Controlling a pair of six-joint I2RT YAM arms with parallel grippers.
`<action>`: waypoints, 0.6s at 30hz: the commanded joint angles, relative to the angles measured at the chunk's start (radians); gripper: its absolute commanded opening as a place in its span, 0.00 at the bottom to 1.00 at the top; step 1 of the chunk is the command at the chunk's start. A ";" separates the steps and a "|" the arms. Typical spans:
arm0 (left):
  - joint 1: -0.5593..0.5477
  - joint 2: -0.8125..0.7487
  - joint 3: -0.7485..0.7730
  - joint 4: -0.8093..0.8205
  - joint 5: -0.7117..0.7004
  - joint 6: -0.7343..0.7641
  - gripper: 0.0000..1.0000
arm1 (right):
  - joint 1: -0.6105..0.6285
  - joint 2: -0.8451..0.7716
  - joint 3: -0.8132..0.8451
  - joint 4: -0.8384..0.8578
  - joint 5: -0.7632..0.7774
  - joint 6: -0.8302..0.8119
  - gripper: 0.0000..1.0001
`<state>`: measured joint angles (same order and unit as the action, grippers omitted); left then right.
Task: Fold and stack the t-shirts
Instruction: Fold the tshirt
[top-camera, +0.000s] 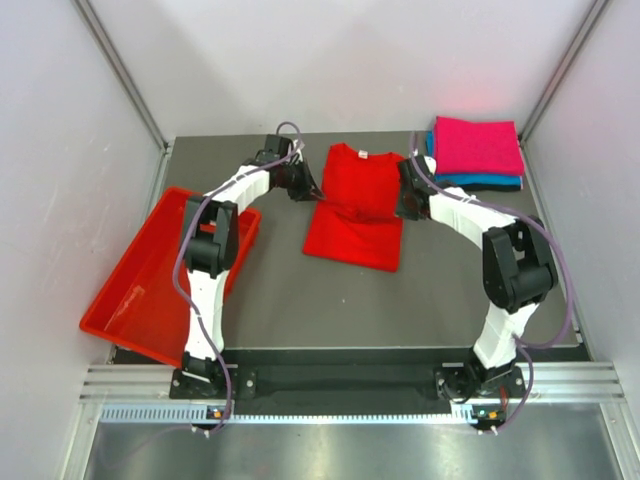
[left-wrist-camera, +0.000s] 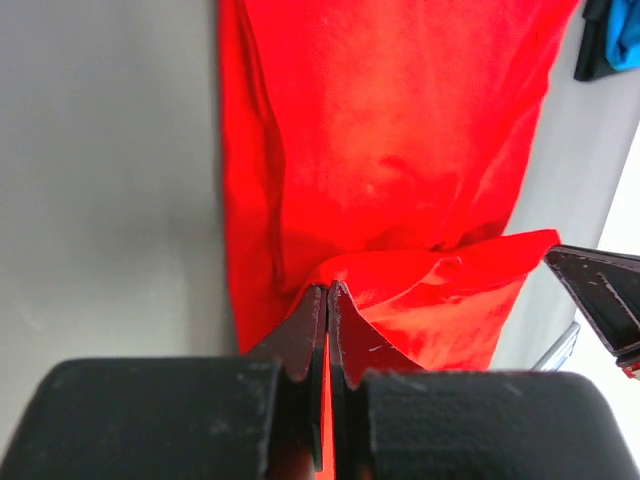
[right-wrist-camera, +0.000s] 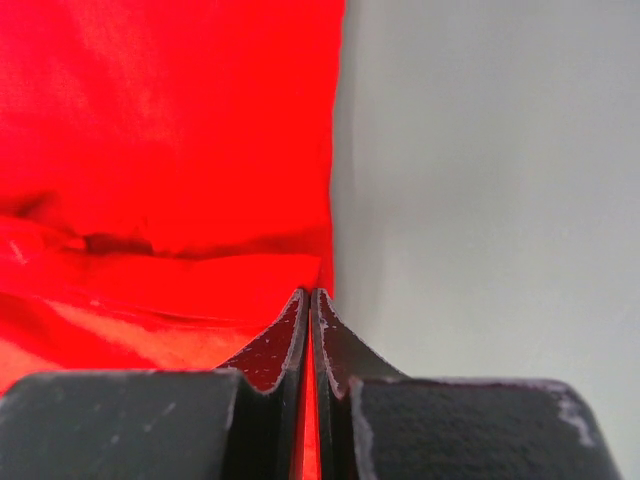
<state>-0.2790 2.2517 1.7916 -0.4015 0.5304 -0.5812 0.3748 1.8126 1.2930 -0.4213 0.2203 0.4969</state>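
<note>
A bright red t-shirt (top-camera: 356, 205) lies in the middle of the table, partly folded, collar at the far end. My left gripper (top-camera: 310, 189) is shut on its left edge; the wrist view shows red cloth (left-wrist-camera: 380, 150) pinched between the fingertips (left-wrist-camera: 328, 290). My right gripper (top-camera: 405, 205) is shut on its right edge, cloth (right-wrist-camera: 170, 150) pinched at the tips (right-wrist-camera: 309, 293). A magenta-pink shirt (top-camera: 477, 146) lies folded on a teal-blue one (top-camera: 490, 181) at the far right. The black shirt shows only as a dark edge under that stack.
A rigid red plastic tray (top-camera: 150, 280) sits tilted at the left of the table. Grey walls close in on both sides and at the back. A metal rail runs along the near edge by the arm bases.
</note>
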 joint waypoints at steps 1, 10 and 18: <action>0.017 0.026 0.072 0.013 -0.040 -0.003 0.00 | -0.025 0.022 0.064 0.056 0.022 -0.024 0.00; 0.026 0.068 0.112 0.069 -0.009 -0.022 0.00 | -0.048 0.091 0.126 0.082 0.013 -0.044 0.00; 0.037 0.074 0.127 0.092 -0.015 -0.002 0.30 | -0.054 0.137 0.160 0.101 -0.010 -0.069 0.08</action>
<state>-0.2592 2.3318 1.8828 -0.3740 0.5121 -0.5995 0.3359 1.9385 1.3964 -0.3801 0.2161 0.4618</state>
